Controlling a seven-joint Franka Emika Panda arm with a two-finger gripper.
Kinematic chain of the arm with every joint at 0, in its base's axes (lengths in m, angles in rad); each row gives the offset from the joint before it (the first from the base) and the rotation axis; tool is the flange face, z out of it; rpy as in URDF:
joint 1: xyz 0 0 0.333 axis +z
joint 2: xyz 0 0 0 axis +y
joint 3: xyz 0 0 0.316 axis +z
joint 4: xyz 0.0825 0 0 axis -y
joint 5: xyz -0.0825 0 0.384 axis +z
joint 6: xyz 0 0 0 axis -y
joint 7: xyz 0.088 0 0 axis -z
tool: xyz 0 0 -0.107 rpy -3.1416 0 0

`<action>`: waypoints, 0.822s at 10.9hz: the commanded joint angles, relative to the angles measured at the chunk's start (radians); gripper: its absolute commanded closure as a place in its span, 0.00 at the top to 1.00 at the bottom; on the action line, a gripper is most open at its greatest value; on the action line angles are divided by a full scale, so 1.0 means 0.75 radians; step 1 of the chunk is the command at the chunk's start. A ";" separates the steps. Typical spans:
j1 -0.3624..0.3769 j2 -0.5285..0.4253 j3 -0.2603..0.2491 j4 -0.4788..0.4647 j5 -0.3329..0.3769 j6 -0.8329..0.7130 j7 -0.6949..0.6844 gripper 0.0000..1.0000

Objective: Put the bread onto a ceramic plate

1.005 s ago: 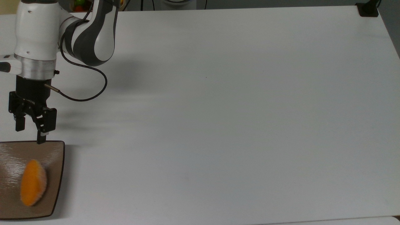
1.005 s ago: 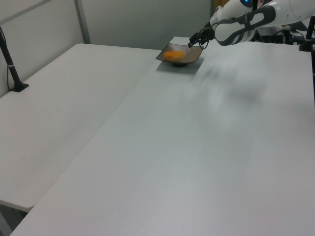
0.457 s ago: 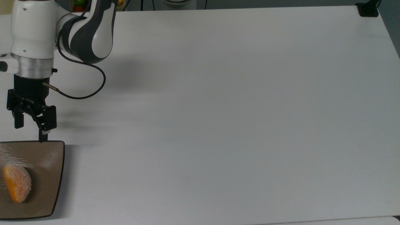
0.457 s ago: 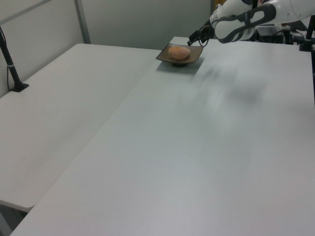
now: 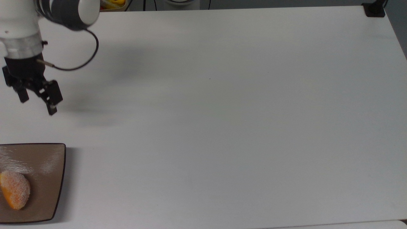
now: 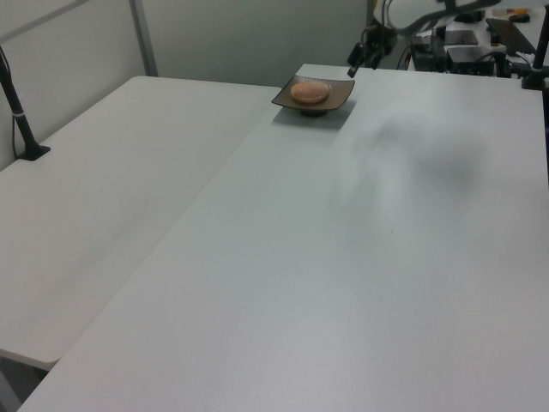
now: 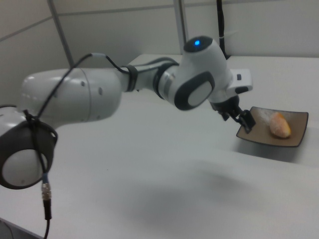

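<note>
In the top view, the bread (image 5: 14,190) lies on the ceramic plate (image 5: 47,178), near its middle, long axis running roughly up-down. The claw (image 5: 36,103) hangs well above the plate in the picture, over bare tabletop (image 5: 222,111), fingers spread wide and empty.

In the left view, the bread (image 6: 310,90) sits mid-plate (image 6: 340,93); the claw (image 6: 362,58) is up and right of the plate.

In the right view, the claw (image 7: 237,117) hovers just left of the plate (image 7: 294,134). No readable writing anywhere.
</note>
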 commanded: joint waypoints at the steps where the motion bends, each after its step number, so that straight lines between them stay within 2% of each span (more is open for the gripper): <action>1: 0.002 -0.188 0.006 -0.058 -0.080 -0.388 -0.073 1.00; 5: 0.040 -0.401 0.057 -0.176 -0.178 -0.698 -0.069 1.00; 7: 0.118 -0.493 0.057 -0.227 -0.190 -0.818 -0.060 1.00; 9: 0.202 -0.599 0.057 -0.335 -0.199 -0.837 0.003 1.00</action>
